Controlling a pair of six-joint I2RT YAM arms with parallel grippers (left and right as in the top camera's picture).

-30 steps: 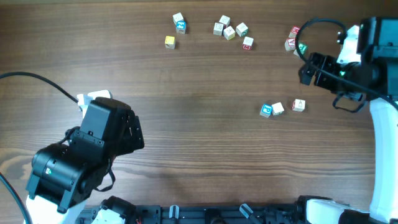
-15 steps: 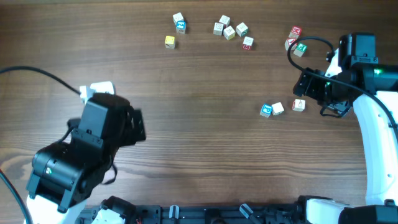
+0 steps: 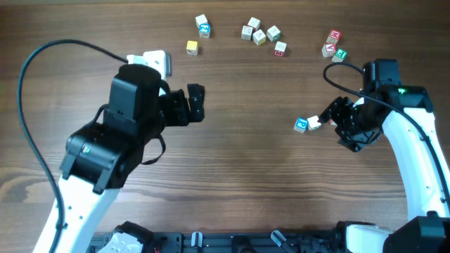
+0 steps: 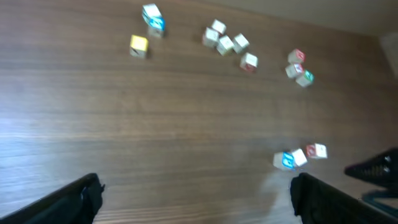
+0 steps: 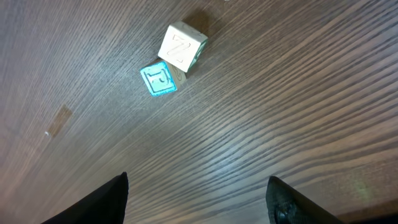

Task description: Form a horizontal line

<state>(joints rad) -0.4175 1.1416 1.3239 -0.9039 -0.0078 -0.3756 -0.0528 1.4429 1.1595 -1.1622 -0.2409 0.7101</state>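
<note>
Here, one blue cube (image 5: 158, 79), one cream cube (image 5: 181, 46), seemingly touching.

table (image 3: 232, 176): brown wood grain | far, left of centre: yellow cube (image 3: 191, 47); beyond it a blue-faced cube (image 3: 204, 30) touching a pale cube (image 3: 201, 21) | far centre: cluster of four cubes (image 3: 259, 36), red-marked cube (image 3: 280, 48) just right of them | far right: red cube (image 3: 335, 35), green-faced cube (image 3: 341, 54) near together

The table (image 3: 232, 183) is dark brown wood with visible grain, smooth and dully sheened. The cream cube (image 5: 181, 46) is pale wood with a letter on it, the blue-teal cube (image 5: 158, 79) has a painted face, and the left arm housing (image 3: 130, 105) is matt black plastic.
</note>
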